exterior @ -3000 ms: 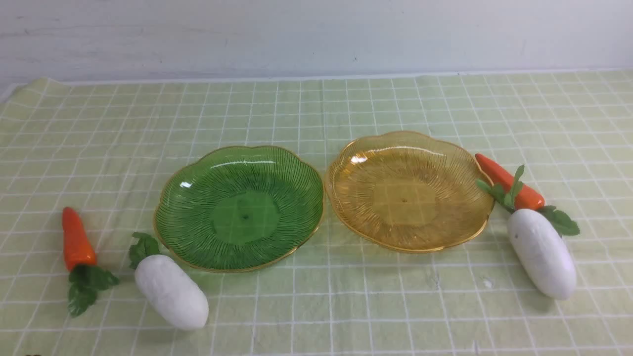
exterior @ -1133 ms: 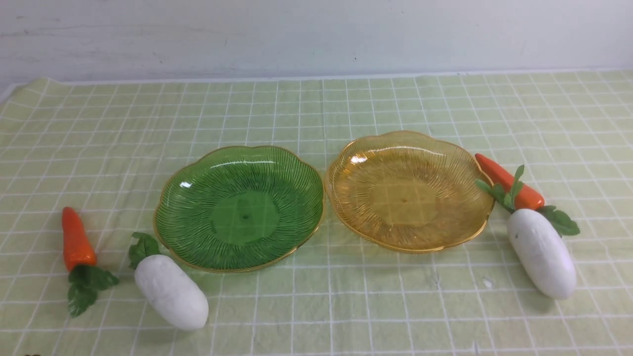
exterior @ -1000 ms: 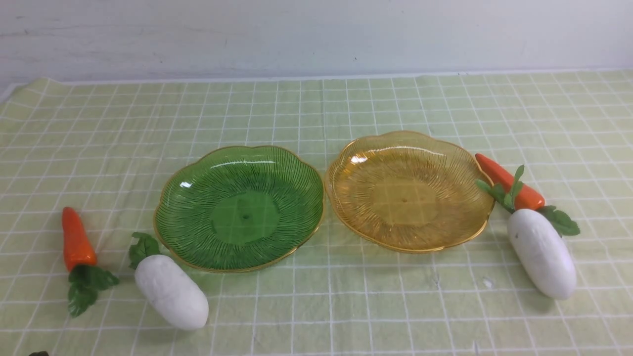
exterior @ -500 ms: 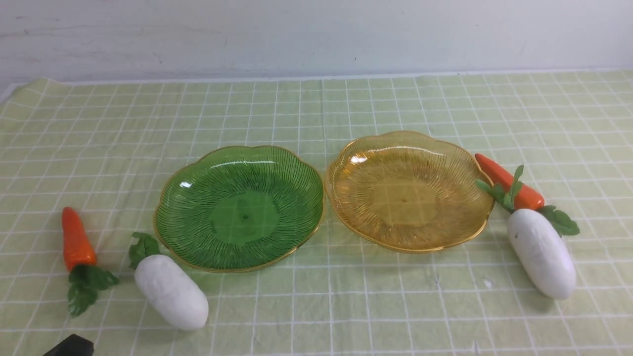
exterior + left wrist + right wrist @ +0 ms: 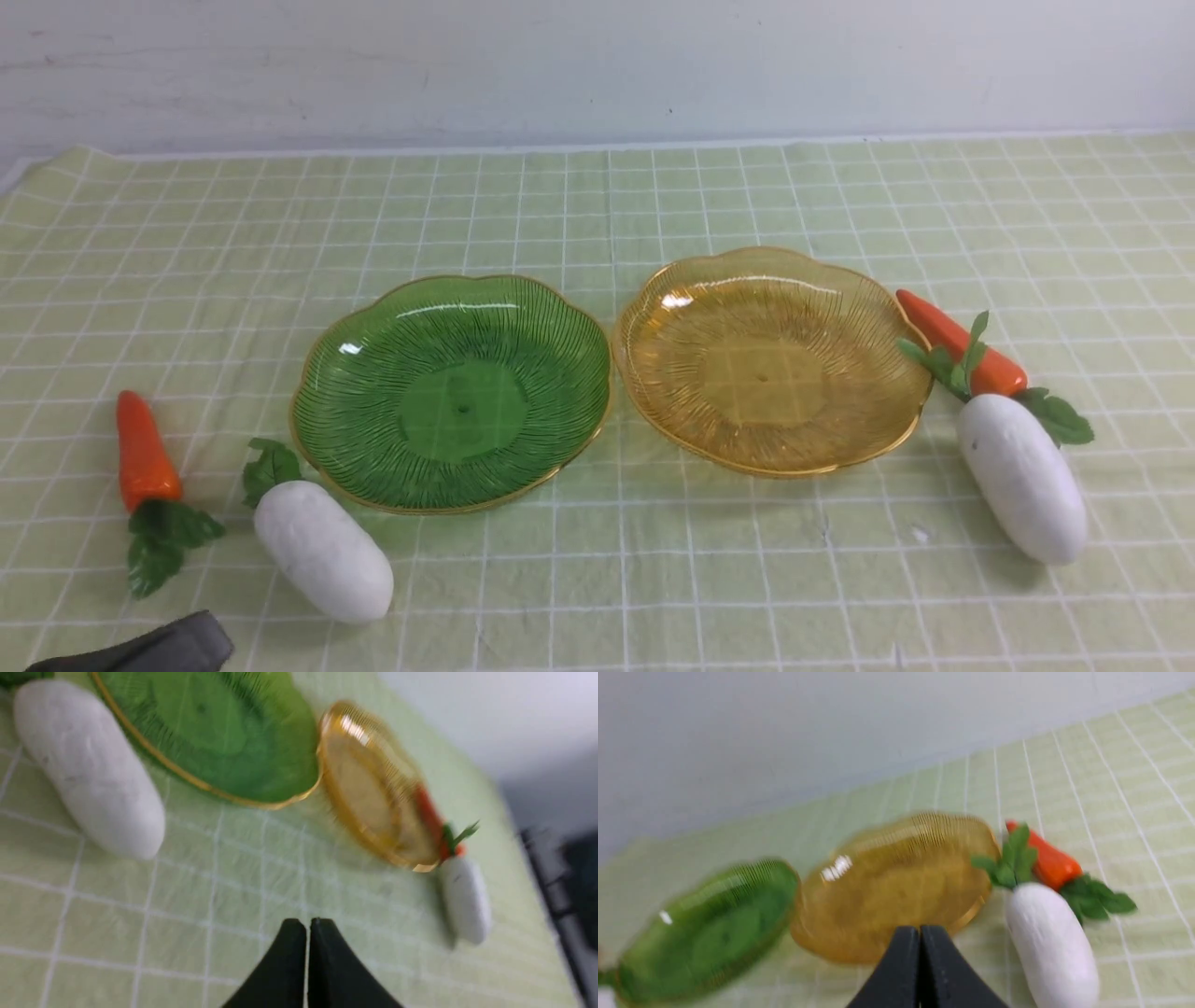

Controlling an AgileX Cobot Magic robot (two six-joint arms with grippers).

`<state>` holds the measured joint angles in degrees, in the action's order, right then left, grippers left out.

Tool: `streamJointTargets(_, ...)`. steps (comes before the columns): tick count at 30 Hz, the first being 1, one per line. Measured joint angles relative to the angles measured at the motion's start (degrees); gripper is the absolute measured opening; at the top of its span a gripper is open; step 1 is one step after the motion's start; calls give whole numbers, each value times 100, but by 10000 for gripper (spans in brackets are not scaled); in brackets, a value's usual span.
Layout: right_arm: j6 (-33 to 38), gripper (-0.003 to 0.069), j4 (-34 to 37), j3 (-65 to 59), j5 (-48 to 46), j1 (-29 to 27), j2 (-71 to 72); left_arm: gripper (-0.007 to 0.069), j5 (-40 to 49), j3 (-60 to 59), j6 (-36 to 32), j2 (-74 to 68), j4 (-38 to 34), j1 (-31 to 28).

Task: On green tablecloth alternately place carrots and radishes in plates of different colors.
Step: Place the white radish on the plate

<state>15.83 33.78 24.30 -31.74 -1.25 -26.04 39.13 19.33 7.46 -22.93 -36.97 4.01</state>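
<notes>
On the green tablecloth (image 5: 597,205) a green plate (image 5: 453,392) and an amber plate (image 5: 770,359) lie side by side, both empty. Left of the green plate lie a carrot (image 5: 142,453) and a radish (image 5: 322,551). Right of the amber plate lie a second carrot (image 5: 957,343) and a second radish (image 5: 1022,476), touching each other. My left gripper (image 5: 159,646) pokes in at the bottom left corner, near the left radish (image 5: 88,765); its jaws (image 5: 307,924) are shut and empty. My right gripper (image 5: 920,928) is shut and empty, near the right radish (image 5: 1052,947); the front view does not show it.
A white wall (image 5: 597,65) rises behind the cloth's far edge. The cloth is slightly wrinkled near the front. A dark frame (image 5: 556,891) shows past the table's right side in the left wrist view.
My left gripper has come into the front view at the bottom left corner and moved forward and right. The carrots, radishes and plates have not moved.
</notes>
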Motion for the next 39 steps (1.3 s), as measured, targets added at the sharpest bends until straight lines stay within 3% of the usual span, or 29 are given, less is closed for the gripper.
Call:
streamJointTargets(6, -552, -1, -1591, 1453, -1349, 0, -2631, -7, 1132, 866, -860, -1893, 619, 0)
streamJointTargets(12, -463, 64, -1928, 2194, -1490, 0, -4007, -4, 1153, 1011, -969, -2617, 762, 0)
streamJointTargets(17, -197, 199, -1876, 2526, -1424, 0, -4788, 6, 1140, 1016, -969, -2855, 781, 0)
streamJointTargets(24, 161, 505, -1825, 2596, -639, 0, -5773, 48, 1018, 1016, -974, -2871, 792, 0)
streamJointTargets(27, 174, 578, -1752, 2604, -464, 0, -6183, 64, 1018, 1016, -974, -2871, 792, 0)
streamJointTargets(34, 285, 609, -1496, 2610, -388, 0, -6966, 69, 1018, 1016, -974, -2871, 792, 0)
streamJointTargets(39, 403, 547, -1485, 2629, -438, 0, -7234, 69, 1018, 1016, -974, -2871, 792, 0)
